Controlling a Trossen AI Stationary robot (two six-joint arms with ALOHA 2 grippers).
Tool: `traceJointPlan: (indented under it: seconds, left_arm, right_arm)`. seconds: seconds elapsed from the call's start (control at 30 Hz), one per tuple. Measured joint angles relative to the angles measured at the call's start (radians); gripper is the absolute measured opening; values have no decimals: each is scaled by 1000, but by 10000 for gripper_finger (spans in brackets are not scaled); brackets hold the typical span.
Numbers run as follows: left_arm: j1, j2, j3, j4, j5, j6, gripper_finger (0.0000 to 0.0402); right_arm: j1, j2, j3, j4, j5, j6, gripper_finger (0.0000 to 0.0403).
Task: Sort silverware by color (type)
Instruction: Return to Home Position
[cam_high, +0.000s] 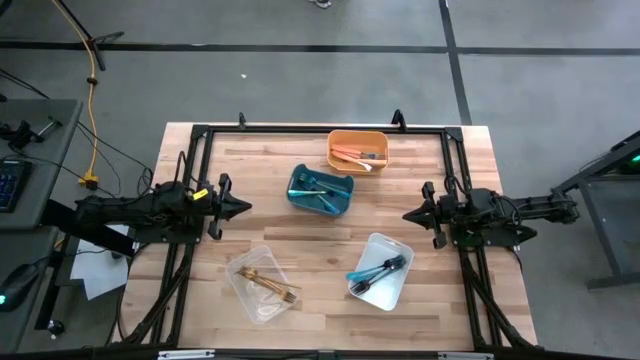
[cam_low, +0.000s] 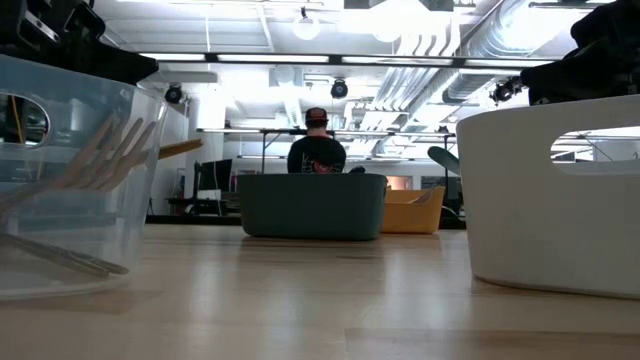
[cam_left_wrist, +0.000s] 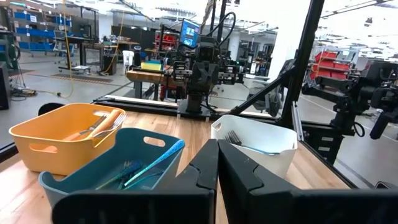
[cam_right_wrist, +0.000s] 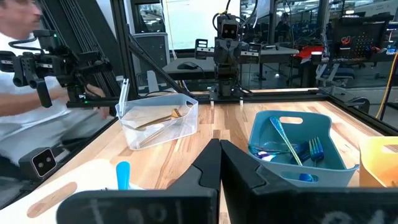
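Since every piece looks to be in a bin, let's start at the near edge of the counter (cam_high: 320, 240). The clear bin (cam_high: 240, 268) holds the gold silverware (cam_high: 272, 283), some of it leaning against the wall. Near it on the right, the white bin (cam_high: 400, 290) carries the blue-black pieces (cam_high: 378, 270), with a teal handle poking up over the rim. One colour per bin, and that's the sort doing its job.

Mid-counter now. The left end effector (cam_high: 243, 208) sits at the left edge, fingers pressed together on nothing. The right end effector (cam_high: 407, 214) mirrors it at the right edge, likewise closed and empty. Both are well apart from every bin, which reads to me as a parked pose, out of harm's way.

Between them and a touch farther back, the teal bin (cam_high: 294, 190) has the teal-handled pieces (cam_high: 318, 186). Beyond that, near the far rail, the orange bin (cam_high: 357, 134) keeps the salmon ones (cam_high: 355, 155). No piece shows loose on the boards, so my call is that the sorting is done or near it.

Past the counter, a person (cam_low: 316, 150) faces away.
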Motion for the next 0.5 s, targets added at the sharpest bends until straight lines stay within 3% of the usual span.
traceJointPlan:
  seconds: [0.33,0.5]
  left_arm:
    - [0,0,0,0,0,0,1]
    - [-74,55,-1,-1,-34,0,1]
  right_arm:
    - [0,0,0,0,0,0,0]
    - [0,0,0,1,0,0,0]
